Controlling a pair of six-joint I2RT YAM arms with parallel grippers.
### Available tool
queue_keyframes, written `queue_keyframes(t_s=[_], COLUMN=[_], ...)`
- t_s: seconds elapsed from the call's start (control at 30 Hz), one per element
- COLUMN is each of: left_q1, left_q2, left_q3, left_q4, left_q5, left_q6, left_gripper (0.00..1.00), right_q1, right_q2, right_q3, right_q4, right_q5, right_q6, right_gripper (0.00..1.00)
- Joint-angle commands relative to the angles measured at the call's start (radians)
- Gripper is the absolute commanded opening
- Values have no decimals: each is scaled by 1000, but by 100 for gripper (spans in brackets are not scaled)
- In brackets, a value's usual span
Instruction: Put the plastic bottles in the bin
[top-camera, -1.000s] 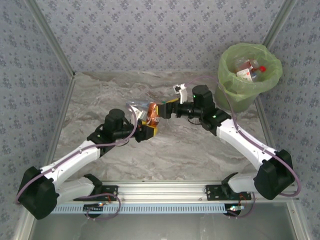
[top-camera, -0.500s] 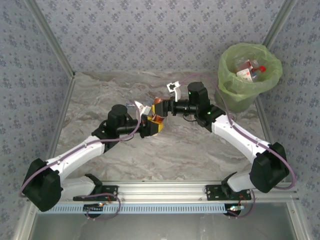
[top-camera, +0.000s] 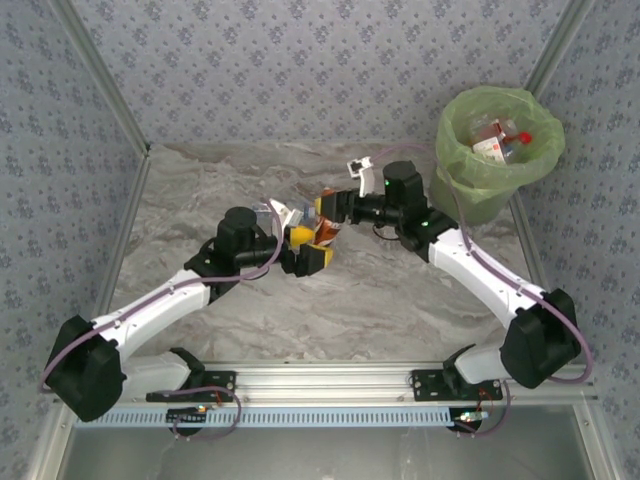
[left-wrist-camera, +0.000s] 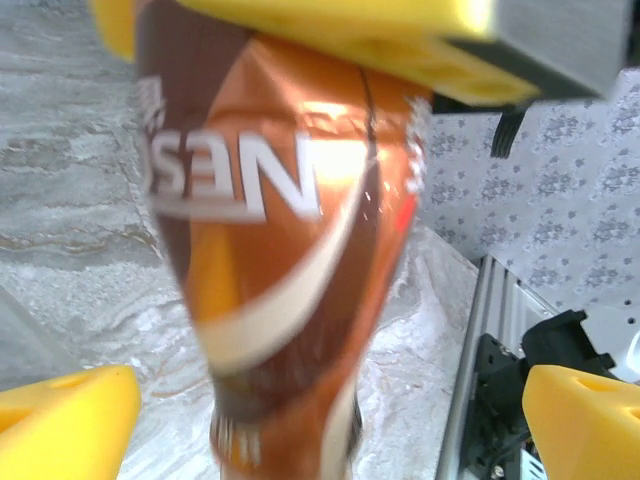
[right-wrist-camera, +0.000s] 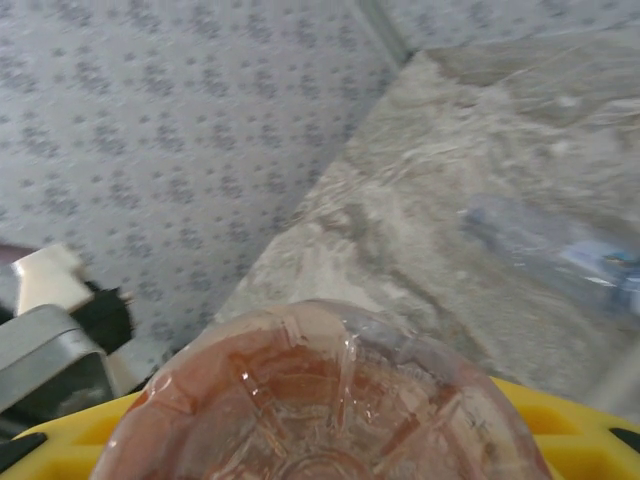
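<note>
"Where's the bottle (top-camera: 325, 228)?"
"Over mid-tabletop (top-camera: 370, 300), between the left jaws, nearer us, and the right jaws behind."
"And the bin (top-camera: 470, 192)?"
"Far right corner, beyond the right arm (top-camera: 480, 275), with bottles (top-camera: 500, 140) inside it."

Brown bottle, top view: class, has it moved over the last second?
Yes. The brown bottle has shifted slightly to the right, towards the bin.

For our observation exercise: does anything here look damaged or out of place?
The brown bottle, clamped in the right gripper, looks dented, its label creased. A clear bottle lies on its side on the table.
</note>
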Motion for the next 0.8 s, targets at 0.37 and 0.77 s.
queue_keyframes(t_s=[0.37, 0.77], left_q1=[-3, -2], left_q2=[-87, -114], left_q3=[-44, -94], left_q4=[-53, -101], left_q5=[-454, -574], left_q6=[-21, -53], left_gripper=[99, 99], right_q1=[-418, -530], right_q2=[-88, -27], right_q3=[248, 452], right_q4=[-242, -213], right_q5=[342, 679], right_q6=[-51, -306], right_gripper=[50, 50])
